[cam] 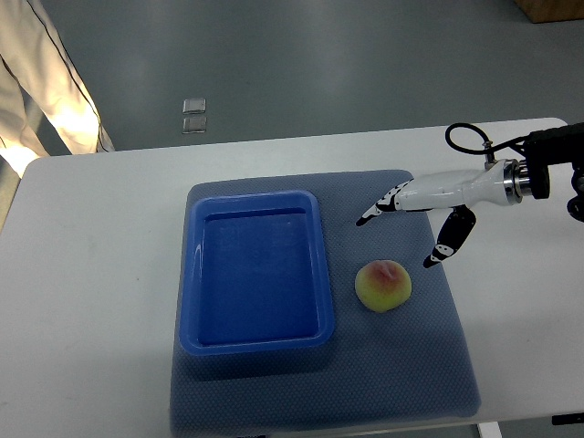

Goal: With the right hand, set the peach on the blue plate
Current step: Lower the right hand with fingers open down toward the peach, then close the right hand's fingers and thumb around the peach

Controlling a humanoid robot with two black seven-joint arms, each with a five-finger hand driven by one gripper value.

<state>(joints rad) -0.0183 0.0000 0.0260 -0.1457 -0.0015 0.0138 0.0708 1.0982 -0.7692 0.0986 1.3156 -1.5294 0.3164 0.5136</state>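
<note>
A yellow-pink peach (pixel 383 286) lies on the blue-grey mat (pixel 420 365), just right of the blue plate (pixel 196 274), a deep rectangular tray with nothing in it. My right hand (pixel 398 239) reaches in from the right edge and hovers above and slightly behind the peach. Its fingers (pixel 374 211) are spread, with the thumb (pixel 447 242) hanging down to the right, and they hold nothing. There is a gap between hand and peach. The left arm does not show.
The mat lies on a white table (pixel 91 274). A light-coloured cloth (pixel 46 82) shows at the top left corner, beyond the table's edge. Two small square tiles (pixel 193 116) lie on the grey floor behind the table.
</note>
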